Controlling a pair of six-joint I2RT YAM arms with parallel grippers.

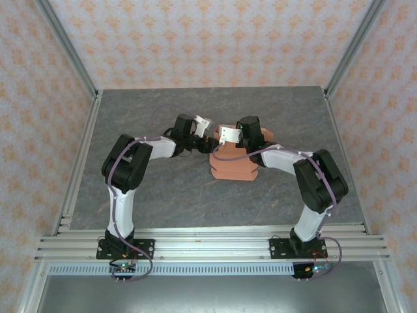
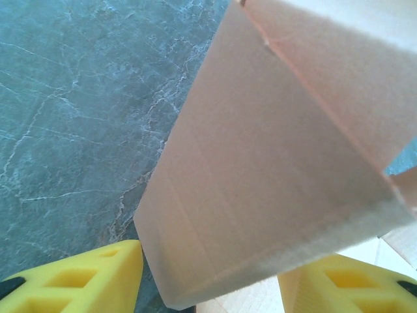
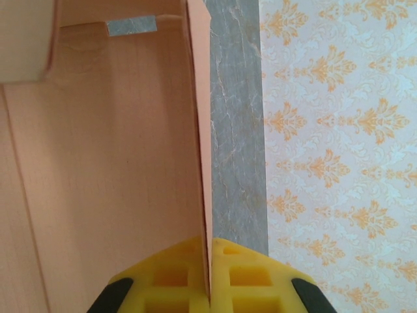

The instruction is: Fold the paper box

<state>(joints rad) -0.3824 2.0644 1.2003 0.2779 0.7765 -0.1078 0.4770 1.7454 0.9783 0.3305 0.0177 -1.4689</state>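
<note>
**Salmon-orange paper box [image 1: 233,164], part folded**

The box sits near the middle of the grey marbled table [image 1: 150,195], between the two wrists, with some walls raised. We note the right gripper [image 3: 210,283] pinched tight on one upright wall, its yellow fingers [image 3: 169,282] meeting on the thin card edge. The left gripper [image 2: 210,270] stands about half wide, one finger on either side of a raised panel. Its left finger lies just beside the panel's lower corner. We cannot tell whether it presses the card.
</note>
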